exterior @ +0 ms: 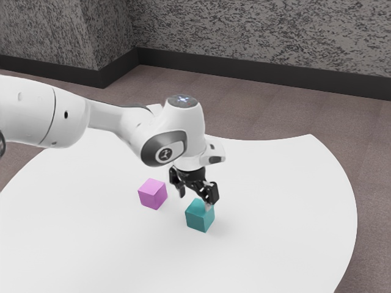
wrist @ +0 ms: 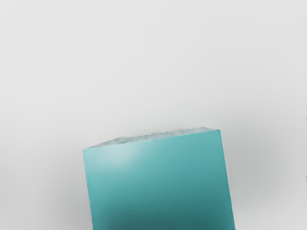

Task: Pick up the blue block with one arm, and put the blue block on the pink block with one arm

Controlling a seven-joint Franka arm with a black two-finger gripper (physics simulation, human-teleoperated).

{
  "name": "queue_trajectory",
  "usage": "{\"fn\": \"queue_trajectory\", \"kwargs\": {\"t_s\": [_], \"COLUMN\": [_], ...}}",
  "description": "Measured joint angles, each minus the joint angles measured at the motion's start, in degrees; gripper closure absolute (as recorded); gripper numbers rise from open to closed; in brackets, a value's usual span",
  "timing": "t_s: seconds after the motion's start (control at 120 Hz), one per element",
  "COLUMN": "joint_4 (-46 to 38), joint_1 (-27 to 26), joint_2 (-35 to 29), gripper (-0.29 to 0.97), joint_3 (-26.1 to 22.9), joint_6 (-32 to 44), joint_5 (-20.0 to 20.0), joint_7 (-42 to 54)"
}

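The blue block (exterior: 200, 215), teal in shade, rests on the white table (exterior: 281, 244) directly under my hand. My gripper (exterior: 196, 195) hangs just above its top face, open, with one finger (exterior: 181, 187) toward the pink block and the other finger (exterior: 211, 195) over the block's far upper edge. Neither finger grips the block's sides. In the wrist view the blue block (wrist: 158, 184) looms large and close beneath the hand. The pink block (exterior: 152, 193) sits on the table a short way toward the exterior view's left of the blue one.
The round white table stands on a brown floor (exterior: 263, 104), with speckled grey walls (exterior: 275, 30) behind. My white arm (exterior: 91, 119) comes in from the exterior view's left, above the table.
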Motion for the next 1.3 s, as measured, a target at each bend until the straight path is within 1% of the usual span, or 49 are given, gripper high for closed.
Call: {"fn": "queue_trajectory", "kwargs": {"t_s": [0.35,0.525,0.65,1.3], "joint_4": [3.1,2.8,2.1,2.6], "joint_1": [0.0,-0.1,-0.1,-0.1], "joint_2": [3.6,3.6,3.4,6.5], "gripper": [0.0,0.0,0.0,0.0], "joint_3": [0.3,0.4,1.0,1.5], "joint_6": [1.2,1.8,1.5,2.4], "joint_5": [-1.5,-4.3,-5.2,-4.9], "joint_7": [3.2,3.9,4.3,5.5]}}
